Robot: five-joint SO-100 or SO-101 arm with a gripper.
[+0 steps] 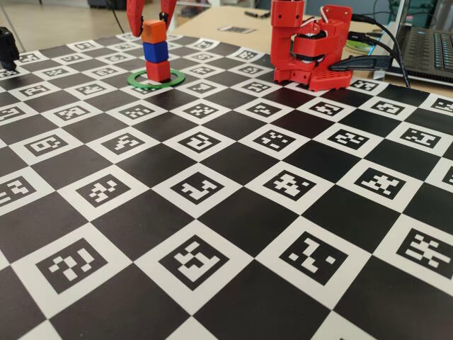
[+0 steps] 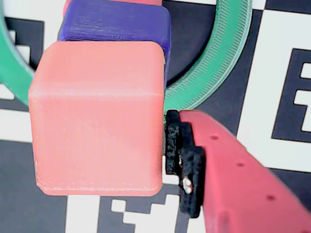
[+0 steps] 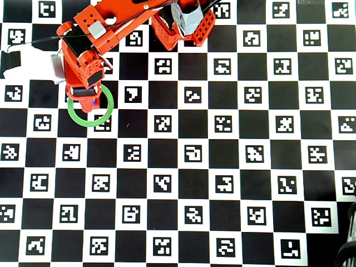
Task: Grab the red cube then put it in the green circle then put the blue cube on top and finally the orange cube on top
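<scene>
Orange cube topping blue-and-red stack, between parted end effector fingers.

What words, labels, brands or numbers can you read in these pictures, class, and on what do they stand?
No readable text anywhere.
The checkered mat bears only coded square markers, not letters or digits.
The orange cube, blue cube, red cube and green circle are plain.

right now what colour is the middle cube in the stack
Blue. The blue cube shows best in the fixed view, between the orange and red ones.
</scene>
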